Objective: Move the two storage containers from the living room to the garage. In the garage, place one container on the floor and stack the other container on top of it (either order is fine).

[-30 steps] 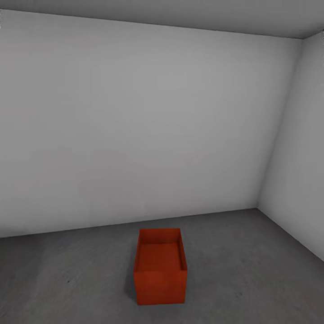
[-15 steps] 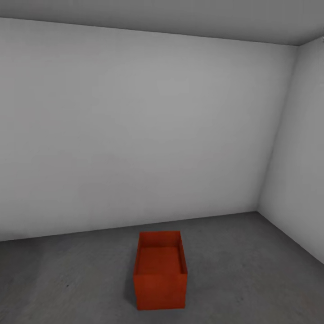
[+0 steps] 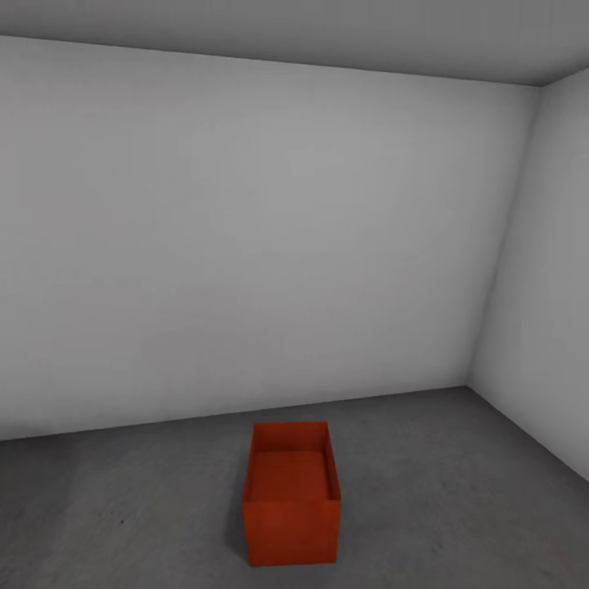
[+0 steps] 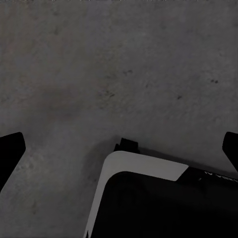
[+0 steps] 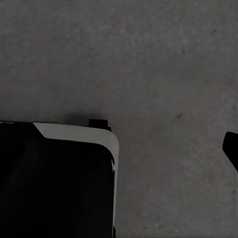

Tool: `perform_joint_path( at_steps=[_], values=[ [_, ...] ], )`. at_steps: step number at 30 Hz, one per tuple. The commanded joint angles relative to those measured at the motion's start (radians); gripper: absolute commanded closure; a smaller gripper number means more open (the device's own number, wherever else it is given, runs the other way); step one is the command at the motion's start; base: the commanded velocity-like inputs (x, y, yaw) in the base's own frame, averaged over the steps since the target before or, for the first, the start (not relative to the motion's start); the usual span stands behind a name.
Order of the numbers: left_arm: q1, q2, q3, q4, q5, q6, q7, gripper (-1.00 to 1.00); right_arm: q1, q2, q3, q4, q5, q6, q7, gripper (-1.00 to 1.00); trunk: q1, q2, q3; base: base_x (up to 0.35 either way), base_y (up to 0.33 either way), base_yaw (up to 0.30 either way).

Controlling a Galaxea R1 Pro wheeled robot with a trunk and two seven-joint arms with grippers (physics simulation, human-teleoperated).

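Note:
One orange-red storage container (image 3: 291,493) stands upright and open-topped on the dark grey garage floor (image 3: 458,491), a little ahead of me and near the far white wall. It looks hollow, with nothing inside. In the left wrist view my left gripper (image 4: 119,148) hangs open over bare floor, a dark fingertip (image 4: 10,151) at each side edge. The right wrist view shows my right gripper (image 5: 119,148) over the floor with one fingertip (image 5: 232,148) at the picture's edge, set wide as if open. Neither gripper holds anything.
White-grey walls (image 3: 245,245) meet in a corner at the right (image 3: 483,360), under a grey ceiling (image 3: 327,33). My own black and white base (image 4: 163,198) shows beneath the left arm, and the base (image 5: 54,178) also shows beneath the right arm.
The whole head view has shifted slightly, so the container and the ceiling line sit a little lower; that is the camera moving. The container itself has stayed put.

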Motion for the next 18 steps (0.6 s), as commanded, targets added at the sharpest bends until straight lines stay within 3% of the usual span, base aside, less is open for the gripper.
perform_joint_path(
  at_steps=[1, 18],
  values=[
    [-0.001, 0.0, -0.009, 0.0, 0.007, -0.002, 0.003, -1.0, -0.002, 0.0, 0.003, 0.003, 0.009, -0.004, -0.005, -1.0, 0.0, -0.001, -0.002, 0.0, 0.0, 0.0],
    [-0.001, 0.0, -0.008, 0.0, 0.007, -0.002, 0.003, -1.0, -0.002, 0.014, 0.003, 0.003, 0.011, -0.003, -0.002, -1.0, 0.0, -0.001, -0.002, 0.0, 0.0, 0.0]
  ],
)
